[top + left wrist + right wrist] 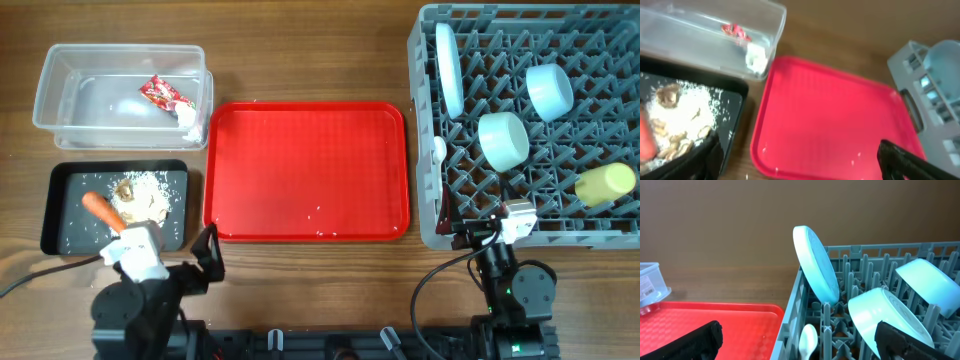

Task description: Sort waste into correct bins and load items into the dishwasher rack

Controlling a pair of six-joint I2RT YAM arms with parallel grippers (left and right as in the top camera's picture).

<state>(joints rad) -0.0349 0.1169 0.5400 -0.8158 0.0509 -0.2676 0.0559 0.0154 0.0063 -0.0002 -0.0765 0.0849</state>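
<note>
Left wrist: both grippers (800, 162) (795, 345) splayed (empty).

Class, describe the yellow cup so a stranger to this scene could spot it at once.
Find the large grey dishwasher rack on the right of the table. In its right corner nearest the robot, to the right of the nearer light blue bowl, lies the yellow cup, the only yellow thing in it.
</note>
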